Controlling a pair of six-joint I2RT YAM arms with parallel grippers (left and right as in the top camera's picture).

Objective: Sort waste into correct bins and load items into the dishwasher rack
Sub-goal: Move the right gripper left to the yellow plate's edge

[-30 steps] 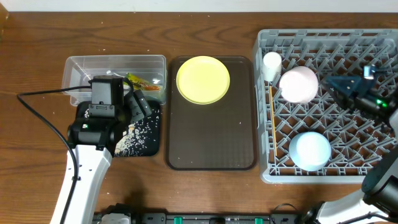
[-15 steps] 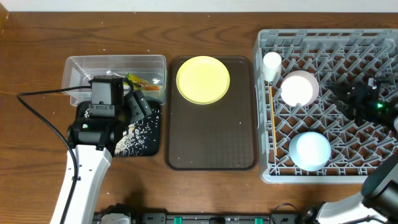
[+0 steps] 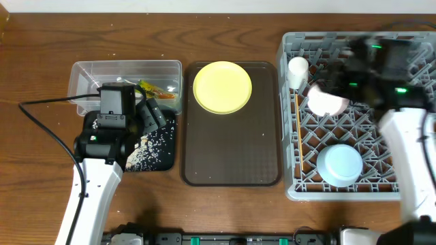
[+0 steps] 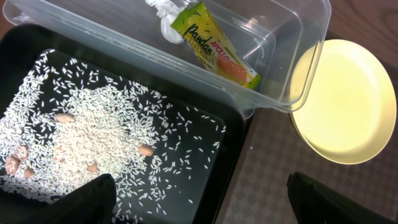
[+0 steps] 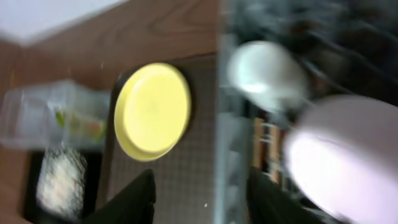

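Your right arm has swung in from the rack's point(image 3: 291, 184) right side and now hangs, motion-blurred, over its far-left part near the white cup point(image 3: 298, 68). The right gripper point(image 5: 199, 202) has its jaws partly apart and empty. The left gripper point(image 4: 199, 202) gapes wide over the rice point(image 4: 81, 143) in the black tray point(image 4: 186, 199). The yellow plate point(image 3: 222, 87) sits on the brown tray point(image 3: 231, 150), with bare room in front of it.

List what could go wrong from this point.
1. The right gripper, blurred, hangs close by the pink bowl and white cup in the rack; it might knock them.
2. The yellow plate lies flat on the brown tray, so fingers may slip on its rim.
3. The open left gripper hovers over loose rice; a dip could scatter grains.
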